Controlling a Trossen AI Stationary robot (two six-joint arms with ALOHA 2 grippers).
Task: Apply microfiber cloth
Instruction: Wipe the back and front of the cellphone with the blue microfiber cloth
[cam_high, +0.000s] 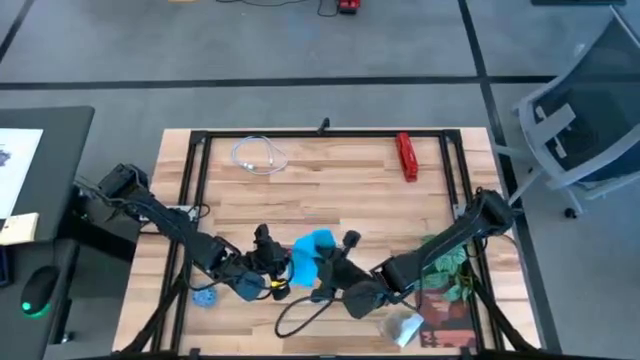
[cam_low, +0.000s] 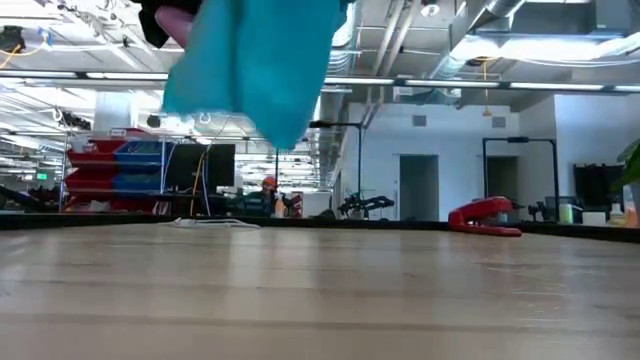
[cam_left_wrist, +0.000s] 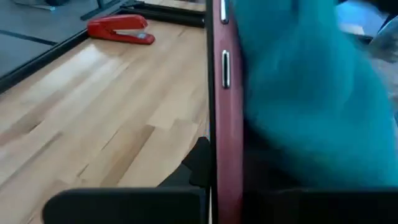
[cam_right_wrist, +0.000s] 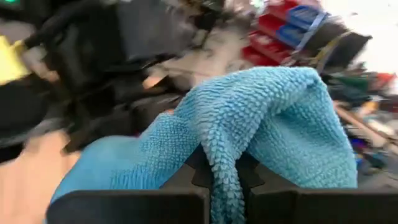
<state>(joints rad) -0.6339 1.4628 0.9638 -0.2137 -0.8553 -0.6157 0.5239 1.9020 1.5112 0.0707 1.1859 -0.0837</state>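
1. Closest to my low camera hangs the cloth (cam_low: 255, 60), one sky-blue piece lifted clear of the table (cam_low: 320, 300).
2. My right gripper (cam_right_wrist: 225, 171) is clamped on a fold of it; the right wrist camera shows its ribbed weave squeezed between the fingers.
3. My left gripper (cam_left_wrist: 214, 180) is closed on a phone (cam_left_wrist: 227, 112) with a red edge, held on its side, the cloth touching its face.
4. From above, both grippers meet near the front middle of the table, cloth between them.
5. I can read no brand or writing anywhere.
6. I count one red stapler (cam_high: 406, 156) far right, one white cable (cam_high: 258, 156) far left, one small blue disc (cam_high: 205, 296) front left.
7. The low and right wrist cameras show the room behind; only the overhead one shows the disc.
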